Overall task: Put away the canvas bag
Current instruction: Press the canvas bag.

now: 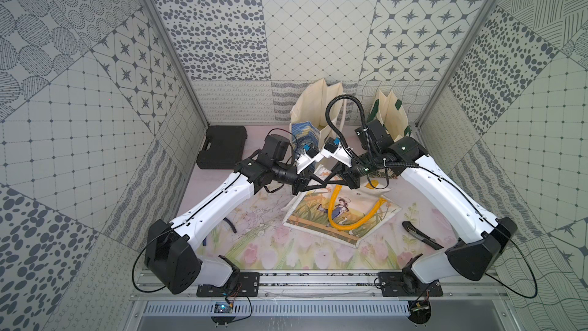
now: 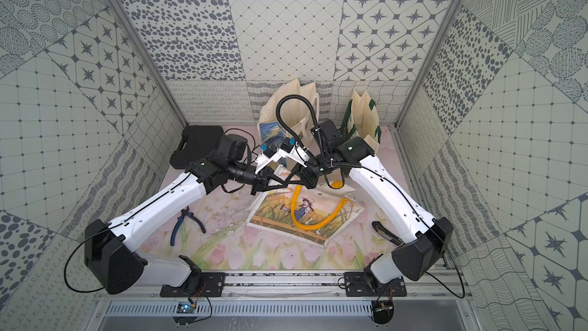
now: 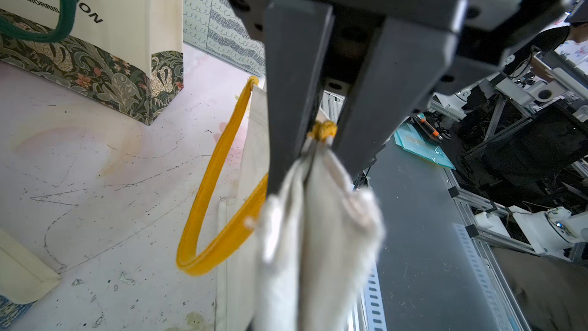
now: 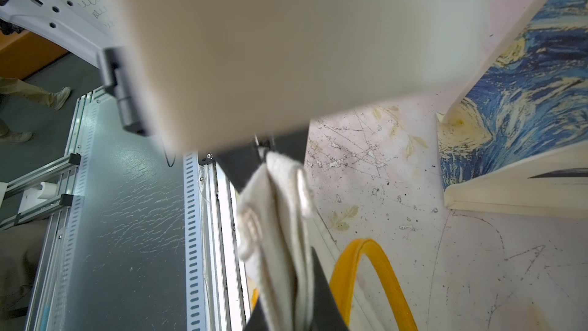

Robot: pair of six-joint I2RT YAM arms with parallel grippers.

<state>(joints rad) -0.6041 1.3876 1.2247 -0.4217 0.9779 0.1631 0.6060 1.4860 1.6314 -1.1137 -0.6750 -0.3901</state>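
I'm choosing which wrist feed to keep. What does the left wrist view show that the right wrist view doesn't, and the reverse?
Only left wrist: the green-handled floral bag and the left gripper shut on the canvas bag. Only right wrist: the face of the blue swirl-print bag, of which the left wrist view catches just a corner, and the right gripper pinching that canvas. Both: its yellow handle and the pink mat.

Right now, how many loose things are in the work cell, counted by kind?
Canvas bags: 3 (yellow-handled bag, blue-painted bag, green-handled bag)
Black case: 1
Pliers: 1
Dark slim tool: 1
Total: 6
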